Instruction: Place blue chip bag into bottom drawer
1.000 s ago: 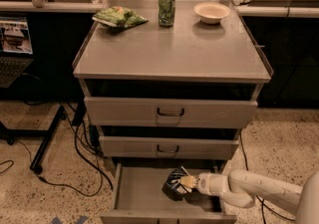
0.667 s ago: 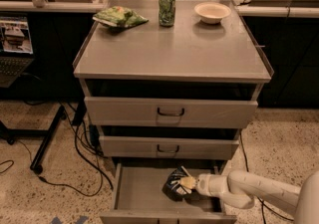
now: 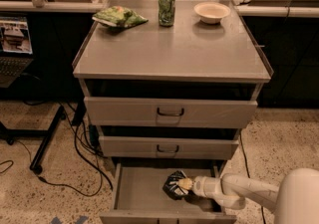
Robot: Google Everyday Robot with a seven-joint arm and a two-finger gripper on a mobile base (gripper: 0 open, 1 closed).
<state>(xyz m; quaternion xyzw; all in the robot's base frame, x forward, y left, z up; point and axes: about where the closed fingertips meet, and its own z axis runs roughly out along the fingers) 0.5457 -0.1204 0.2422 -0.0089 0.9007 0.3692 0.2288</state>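
bottom drawer (image 3: 134,190): pulled out, the lowest of three grey drawers, plain grey floor showing on its left half.

blue chip bag (image 3: 173,186): inside the bottom drawer, right of centre. dark and crumpled, with white and light patches facing up. cannot tell whether its underside rests on the drawer floor or hangs just above it.

claw (image 3: 183,184): inside the bottom drawer, at the bag's right edge, pointing left. it is clenched on the blue chip bag, with a pale yellowish fingertip (image 3: 186,184) pressed against the foil.

arm (image 3: 244,190): white. it enters from the lower right, crosses over the drawer's right side and lies low, roughly level. a large white rounded part of the robot fills the bottom right corner.

middle drawer (image 3: 199,147) and top drawer (image 3: 124,111): each has a black handle at centre. both are drawn out slightly, with a dark gap above each front.

counter (image 3: 169,49): grey top of the cabinet, with all items along the back edge.
- green chip bag (image 3: 119,17) at back left, lying flat.
- green can (image 3: 166,8) at back centre, upright, just right of the green bag and apart from it.
- pale bowl (image 3: 212,12) at back right, upright, apart from the can.

surroundings: speckled floor. black cables (image 3: 79,153) trail down the left side of the cabinet. an open laptop (image 3: 14,44) sits at far left.
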